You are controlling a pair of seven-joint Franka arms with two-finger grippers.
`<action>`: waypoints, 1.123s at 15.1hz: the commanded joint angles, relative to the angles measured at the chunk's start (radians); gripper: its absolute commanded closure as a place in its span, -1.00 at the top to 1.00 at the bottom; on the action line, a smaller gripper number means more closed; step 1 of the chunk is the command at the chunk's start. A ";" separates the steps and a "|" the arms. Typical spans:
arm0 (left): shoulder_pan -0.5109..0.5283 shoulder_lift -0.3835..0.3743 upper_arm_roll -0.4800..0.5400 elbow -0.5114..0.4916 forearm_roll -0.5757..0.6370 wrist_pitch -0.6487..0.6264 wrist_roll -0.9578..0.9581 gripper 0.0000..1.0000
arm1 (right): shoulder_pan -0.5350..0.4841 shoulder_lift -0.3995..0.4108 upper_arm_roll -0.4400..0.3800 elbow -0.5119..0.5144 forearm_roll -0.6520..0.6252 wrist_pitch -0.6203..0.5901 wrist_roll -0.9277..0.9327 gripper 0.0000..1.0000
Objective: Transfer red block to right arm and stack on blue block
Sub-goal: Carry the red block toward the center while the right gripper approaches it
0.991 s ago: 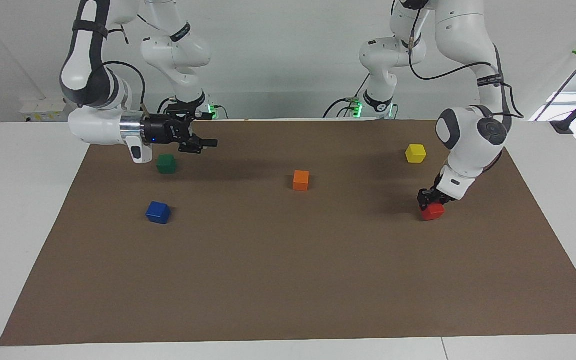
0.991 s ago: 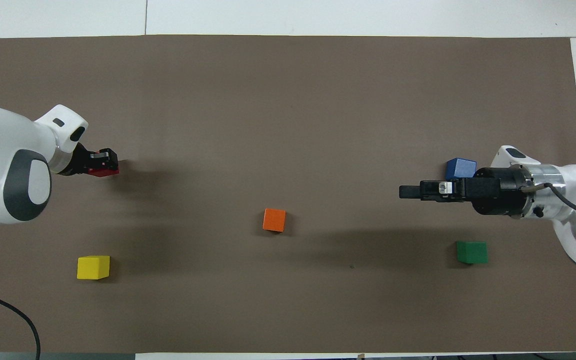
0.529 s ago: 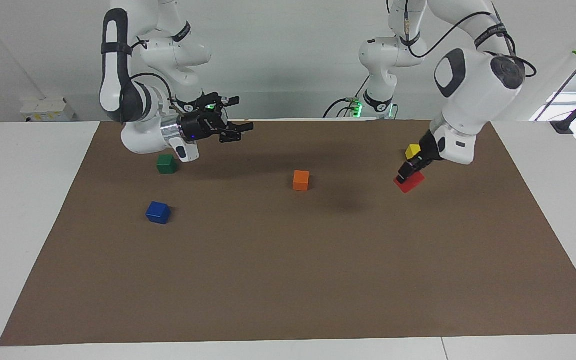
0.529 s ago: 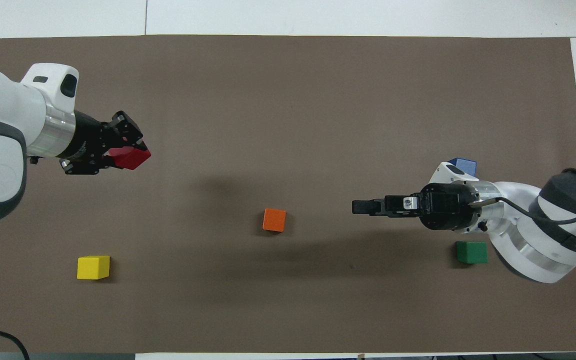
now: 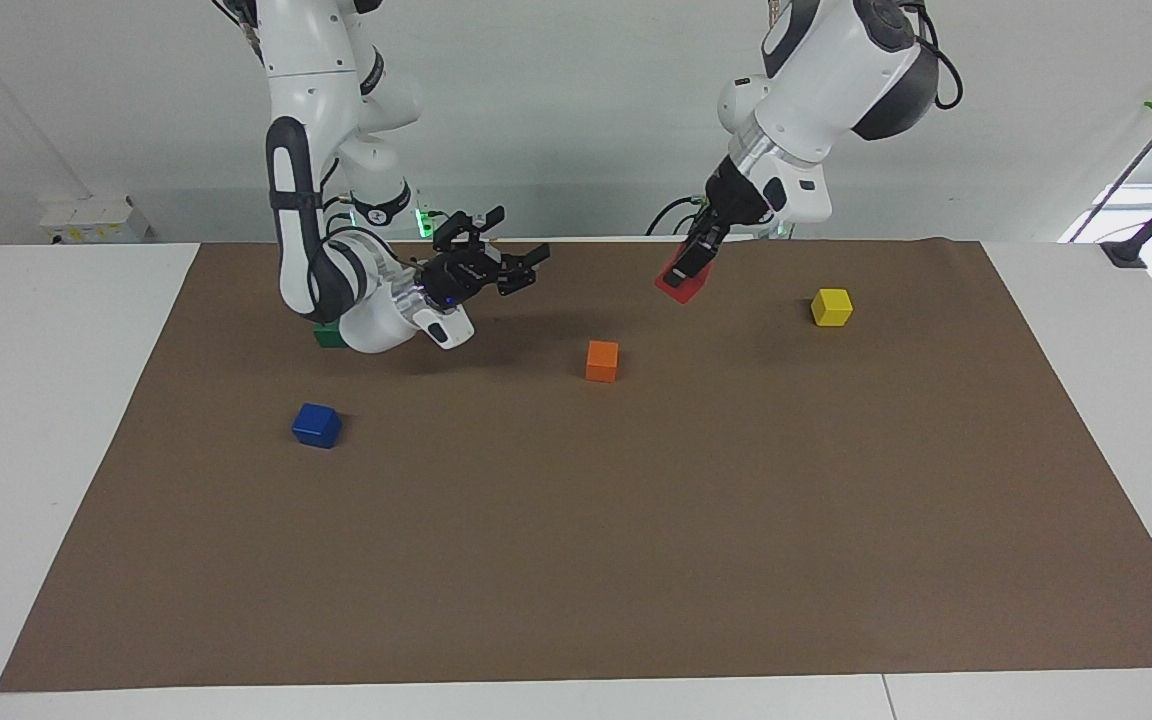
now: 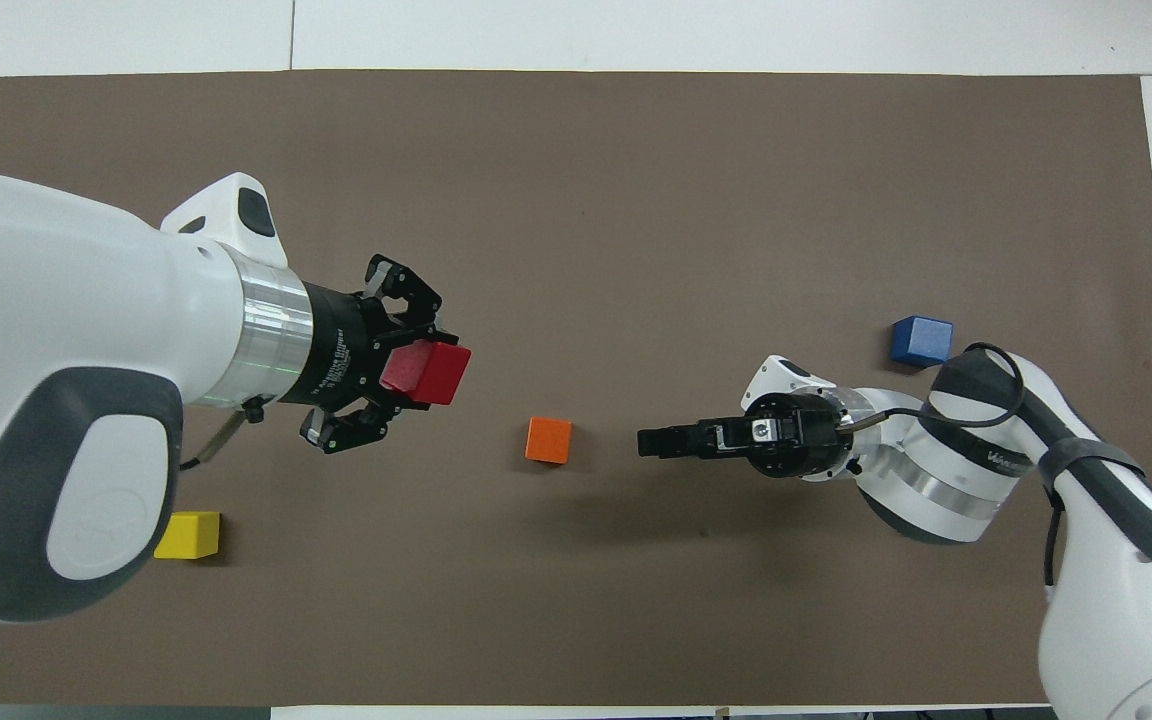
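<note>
Left gripper (image 5: 688,268): you see it raised over the brown mat (image 5: 576,560), clamped on the red block (image 5: 681,283), which hangs tilted in the air.
Right gripper (image 5: 521,258): you see it up in the air with its fingers spread, pointing toward the red block, well apart from it.
Blue block (image 5: 316,425): you find it on the mat at the right arm's end.
Orange block (image 5: 602,360): mid-mat.
Yellow block (image 5: 831,307): toward the left arm's end.
</note>
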 commanded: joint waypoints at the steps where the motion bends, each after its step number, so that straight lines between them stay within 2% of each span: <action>1: -0.010 -0.015 -0.007 -0.016 -0.072 0.029 -0.202 -1.00 | 0.029 0.077 -0.002 0.021 0.037 -0.067 -0.041 1.00; 6: -0.034 -0.015 -0.017 -0.016 -0.135 0.055 -0.382 -1.00 | 0.076 0.220 0.003 0.096 0.046 -0.157 -0.168 1.00; 12: -0.103 -0.065 -0.017 -0.113 -0.135 0.118 -0.523 -1.00 | 0.177 0.255 0.006 0.143 0.196 -0.140 -0.177 1.00; 17: -0.125 -0.095 -0.020 -0.157 -0.135 0.120 -0.571 -1.00 | 0.200 0.254 0.040 0.150 0.267 -0.140 -0.177 1.00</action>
